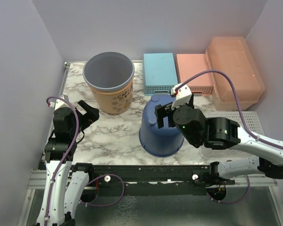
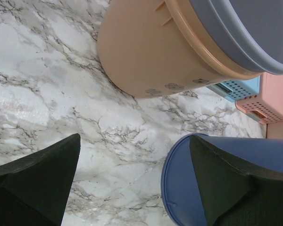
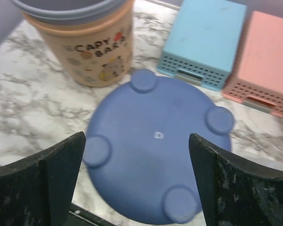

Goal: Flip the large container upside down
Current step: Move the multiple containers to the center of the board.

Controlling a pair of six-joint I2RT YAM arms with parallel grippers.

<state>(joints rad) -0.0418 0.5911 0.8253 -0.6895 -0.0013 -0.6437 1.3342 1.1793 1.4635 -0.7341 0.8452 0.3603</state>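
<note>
The peach box (image 1: pixel 234 70) sits at the table's (image 1: pixel 115 136) far right corner, long axis near to far. It lies beyond and right of the right tool (image 1: pixel 164 117), which hangs spread apart over an inverted blue bucket (image 1: pixel 160 136). The left tool (image 1: pixel 90 113), also spread and empty, is well away.

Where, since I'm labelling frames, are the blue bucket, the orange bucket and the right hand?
blue bucket (image 3: pixel 155 155): right wrist view, centre of its upturned base.
orange bucket (image 1: pixel 115 100): top view, its printed side wall.
right hand (image 1: pixel 164 117): top view, midway between its open fingertips.
</note>
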